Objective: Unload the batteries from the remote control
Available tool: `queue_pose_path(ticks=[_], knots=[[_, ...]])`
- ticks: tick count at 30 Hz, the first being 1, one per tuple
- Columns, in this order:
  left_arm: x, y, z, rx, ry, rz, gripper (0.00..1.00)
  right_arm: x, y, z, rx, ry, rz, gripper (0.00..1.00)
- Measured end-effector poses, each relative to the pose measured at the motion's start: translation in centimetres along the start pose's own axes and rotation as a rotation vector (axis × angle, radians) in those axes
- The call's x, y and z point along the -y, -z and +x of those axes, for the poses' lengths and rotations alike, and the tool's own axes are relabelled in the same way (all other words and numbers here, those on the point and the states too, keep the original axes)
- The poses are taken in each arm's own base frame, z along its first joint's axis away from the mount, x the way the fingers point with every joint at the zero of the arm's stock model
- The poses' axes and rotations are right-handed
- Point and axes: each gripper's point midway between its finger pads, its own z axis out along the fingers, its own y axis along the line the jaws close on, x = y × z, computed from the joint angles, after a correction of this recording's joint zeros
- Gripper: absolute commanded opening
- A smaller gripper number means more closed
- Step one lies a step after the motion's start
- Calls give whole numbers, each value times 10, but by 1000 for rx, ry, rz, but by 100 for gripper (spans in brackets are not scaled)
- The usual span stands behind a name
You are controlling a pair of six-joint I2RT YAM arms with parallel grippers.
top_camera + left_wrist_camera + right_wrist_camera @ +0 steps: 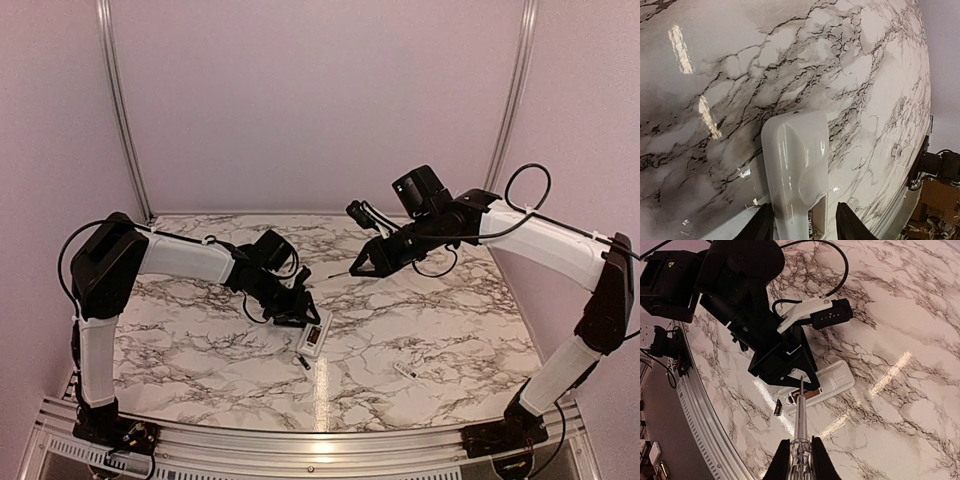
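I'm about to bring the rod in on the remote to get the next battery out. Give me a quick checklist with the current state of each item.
1. Left gripper straddles the remote control: ok. Firm clamp: cannot tell.
2. Right gripper jaws shut on the thin rod: ok.
3. First battery out, lying on the table beside the remote: ok.
4. Second battery out: not ok. It sits inside the remote.
5. Rod tip at the remote: not ok. The top view shows it in the air, apart from the remote.
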Motion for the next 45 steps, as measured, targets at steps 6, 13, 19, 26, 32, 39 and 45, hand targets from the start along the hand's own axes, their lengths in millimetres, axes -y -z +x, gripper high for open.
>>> queue_pose_path(ticks=[6,13,19,26,32,39,45], knots=[[-2,0,3,-10,5,-11,47,3,-4,8,-20,-9,2,0],[-9,7,10,-10,14,-44,50,5,-8,17,-41,-39,-2,0],[-9,19,18,0,15,-53,47,8,-16,29,-62,-80,-9,0],[-18,16,41,-36,58,-49,47,5,-19,34,-73,-92,-14,0],[-4,10,52,-60,53,-13,46,5,-19,34,-73,-98,-16,0],[6,5,57,-69,57,23,45,4,-17,38,-72,-103,-16,0],[12,4,58,-66,57,37,44,1,-16,38,-69,-100,-19,0]])
